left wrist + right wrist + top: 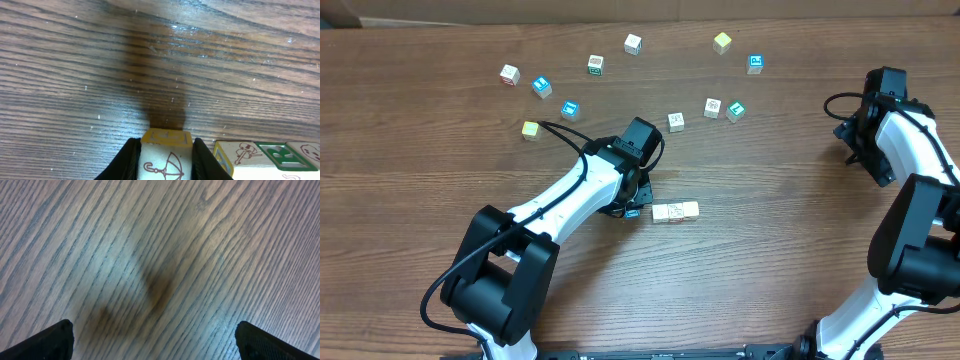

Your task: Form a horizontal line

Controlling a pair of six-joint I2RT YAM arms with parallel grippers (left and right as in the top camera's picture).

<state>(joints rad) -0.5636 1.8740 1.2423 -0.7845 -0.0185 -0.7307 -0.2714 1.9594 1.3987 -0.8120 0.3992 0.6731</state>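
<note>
clamped between the fingers of the left gripper (pixel 165 148), an umbrella-printed cube (pixel 166 162) with a yellow top sits on the table (pixel 75 75) just beside the horizontal line (pixel 267 155), a short row of printed cubes near the table's middle. a thin gap seems to part them. loose cubes (pixel 633 43) arc along the far side, and the right gripper (pixel 155 347) hovers well apart, fingers spread wide.

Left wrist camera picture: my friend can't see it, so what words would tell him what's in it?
The left gripper pinches a small cube with a yellow top and an umbrella drawing on its near face. Just to its right sits a row of printed cubes, all on a brown wooden table.
</note>
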